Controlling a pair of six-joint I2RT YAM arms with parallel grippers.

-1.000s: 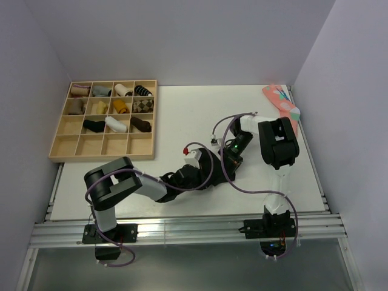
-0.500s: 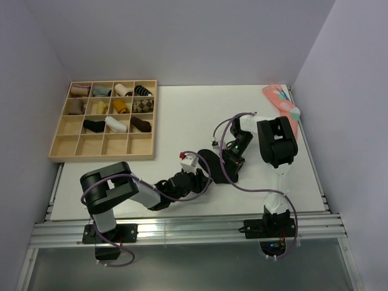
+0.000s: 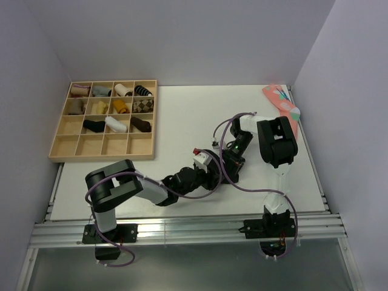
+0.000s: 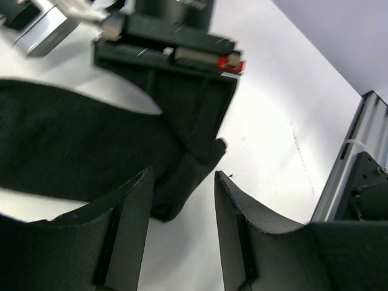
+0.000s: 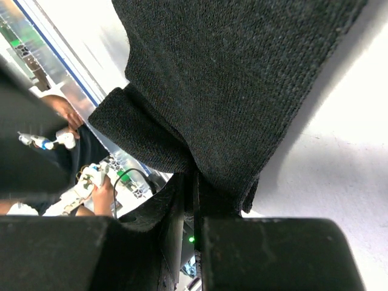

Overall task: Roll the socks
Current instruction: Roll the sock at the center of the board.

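A plain black sock (image 4: pixel 73 145) lies flat on the white table, stretching left in the left wrist view. My right gripper (image 5: pixel 195 203) is shut on one end of it (image 5: pixel 230 91), with a fold of knit pinched between the jaws. My left gripper (image 4: pixel 182 200) is open, low over the table, and a corner of the sock sits just ahead of its fingertips with nothing gripped. In the top view the two grippers meet near the table's middle, the left (image 3: pixel 212 171) and the right (image 3: pixel 232 159), and they hide most of the sock.
A wooden compartment tray (image 3: pixel 60 142) with several rolled sock bundles stands at the back left. A pink spotted sock (image 3: pixel 282 103) lies at the back right corner. The aluminium rail (image 3: pixel 182 227) runs along the near edge.
My left gripper has opened. It drew back to the left and then came right again toward the sock. The right gripper has kept its hold in place.
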